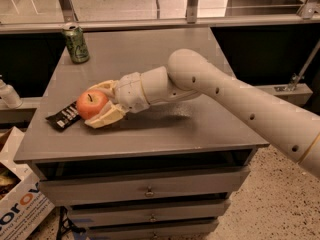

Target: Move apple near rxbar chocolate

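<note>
The red-orange apple (pixel 92 104) sits between the cream fingers of my gripper (pixel 93 107), at the left side of the grey table top (pixel 170 134). One finger (pixel 103 87) curves over the apple's far side and the other (pixel 105 118) lies under its near side. The gripper is opening around the apple, low at the table surface. The black rxbar chocolate (pixel 63 117) lies flat just left of the apple, touching or nearly touching it. My arm reaches in from the right.
A green drink can (pixel 76 43) stands at the table's far left corner. A white bottle (pixel 8 94) is on a lower ledge to the left. A cardboard box (pixel 17 204) stands on the floor at the lower left. Drawers (pixel 150 190) are under the table top.
</note>
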`<state>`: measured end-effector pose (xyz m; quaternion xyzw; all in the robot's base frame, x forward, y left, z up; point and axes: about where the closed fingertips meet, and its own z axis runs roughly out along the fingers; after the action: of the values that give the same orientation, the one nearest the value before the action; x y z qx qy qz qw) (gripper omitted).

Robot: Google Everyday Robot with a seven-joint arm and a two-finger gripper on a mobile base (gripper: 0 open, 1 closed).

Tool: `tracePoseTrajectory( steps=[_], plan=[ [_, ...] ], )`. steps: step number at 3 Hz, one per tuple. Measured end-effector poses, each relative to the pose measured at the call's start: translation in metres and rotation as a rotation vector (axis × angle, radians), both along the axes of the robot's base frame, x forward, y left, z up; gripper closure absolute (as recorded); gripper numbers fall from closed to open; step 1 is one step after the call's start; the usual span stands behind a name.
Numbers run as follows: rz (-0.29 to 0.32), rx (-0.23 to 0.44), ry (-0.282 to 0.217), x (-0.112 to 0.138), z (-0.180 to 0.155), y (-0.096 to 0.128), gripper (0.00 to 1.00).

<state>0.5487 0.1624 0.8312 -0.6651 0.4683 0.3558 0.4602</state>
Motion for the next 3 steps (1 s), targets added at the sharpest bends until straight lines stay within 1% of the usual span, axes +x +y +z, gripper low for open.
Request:
tracePoseTrajectory(
  steps=[1,2,3],
  plan=[
    [0.000,0.000,0.000,0.0000,0.0008,0.0000,0.59],
    [0.000,0.000,0.000,0.0000,0.0008,-0.0001,0.35],
    [0.000,0.000,0.000,0.0000,0.0008,-0.0001,0.13]
  ],
)
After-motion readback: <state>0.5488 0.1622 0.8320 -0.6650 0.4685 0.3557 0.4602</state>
